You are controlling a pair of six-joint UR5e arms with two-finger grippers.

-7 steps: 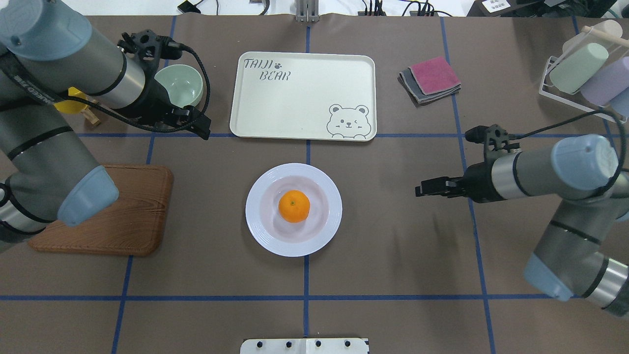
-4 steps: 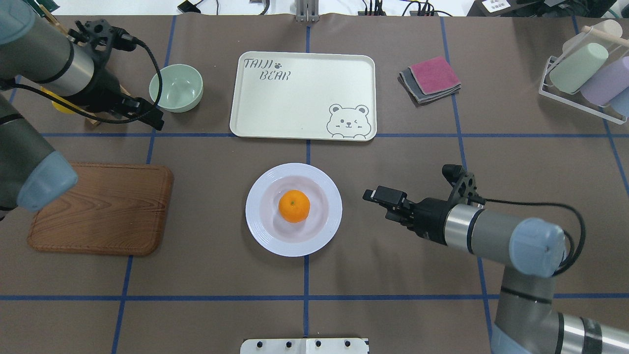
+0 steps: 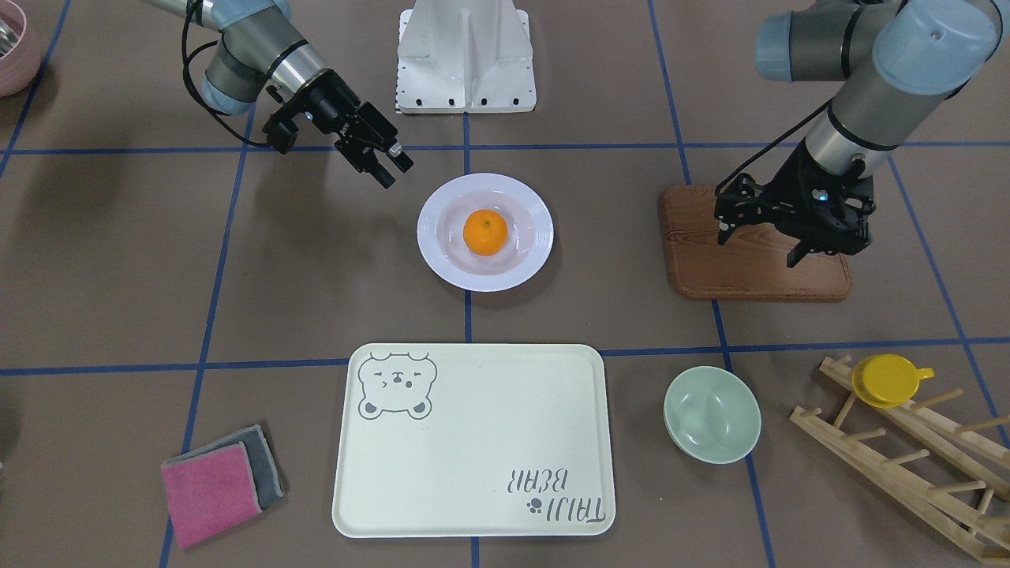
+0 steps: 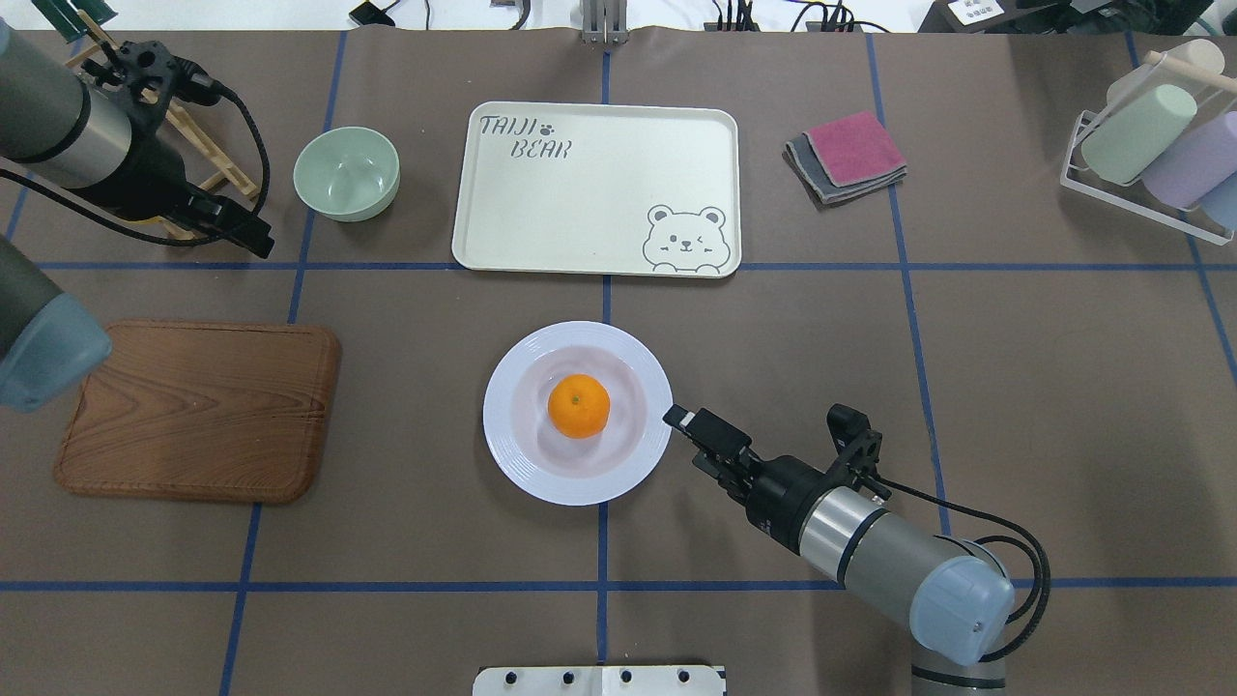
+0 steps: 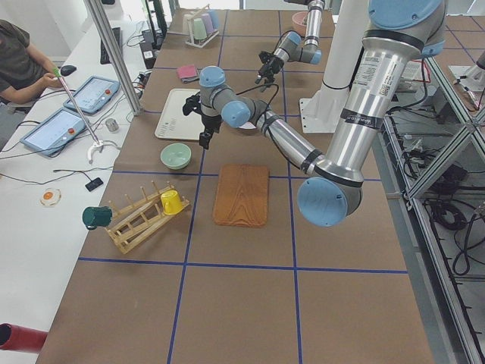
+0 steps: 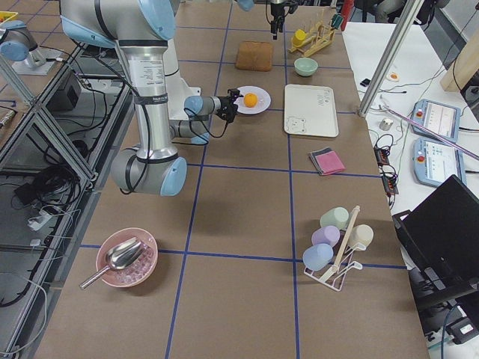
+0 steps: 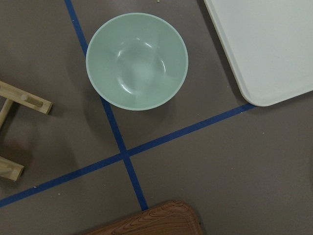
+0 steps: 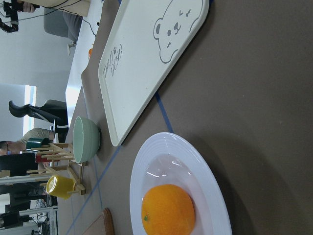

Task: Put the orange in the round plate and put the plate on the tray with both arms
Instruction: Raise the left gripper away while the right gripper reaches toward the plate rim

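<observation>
In the overhead view the left gripper is held at the upper left of the frame, over bare table between a wooden rack and the green bowl, well apart from the plate. Nothing is carried in it, and its jaws are shown parted in the front-facing view. Below it lies the wooden board.

At top centre the tray is set with nothing on it, presumably as the plate's destination. At mid-frame the orange is seated in the well of the round plate, so the first half of the task is judged done. The plate rests on the table just below the tray, not on it.

At the plate's right rim the right gripper is held low and slanted, just beside the rim with no grip visible, probably so that the edge can be pinched. The left arm would be needed at the opposite rim.

Overhead, the right gripper's fingers are seen stacked; only in the front-facing view are they shown apart, with nothing between them. A yellow cup on the rack, largely hidden by the left arm overhead, is shown there too. In the right wrist view the ridged rim and the tray beyond are shown, but no fingers. In the left wrist view only the bowl, a tray corner, a board corner and parts of the rack are shown.
</observation>
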